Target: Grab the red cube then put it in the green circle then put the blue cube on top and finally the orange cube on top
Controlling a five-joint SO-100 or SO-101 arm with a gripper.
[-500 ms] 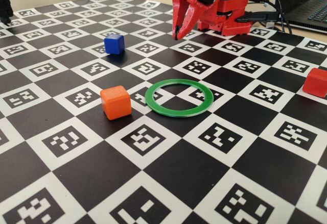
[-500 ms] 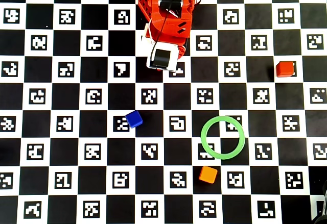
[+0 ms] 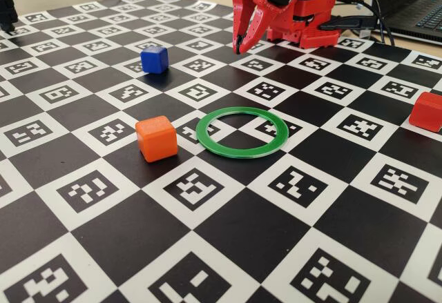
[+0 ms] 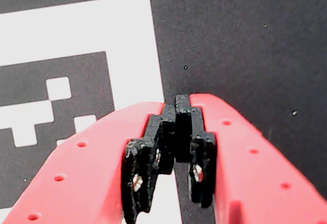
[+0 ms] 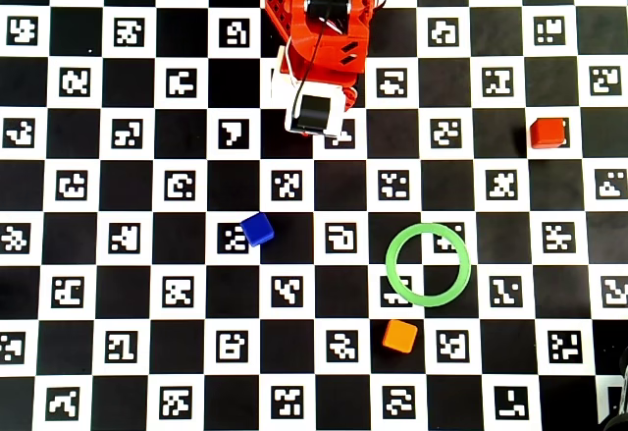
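— Well, how are the jaws seen?
— Closed on nothing, tips together, at the top centre of the fixed view, above the checkered counter [image 3: 228,237].
— And the cubes?
— The red cube [image 5: 548,133] is seen at the right edge, the green circle [image 5: 427,264] lower right of centre, the orange cube [image 5: 399,336] just below it, the blue cube [image 5: 257,229] left of centre.

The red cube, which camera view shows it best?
The overhead view: the red cube sits whole and unobstructed on the checkered board, far from the green ring. The fixed view cuts it off at the right edge. The wrist view shows only the shut gripper over the board, no cube.
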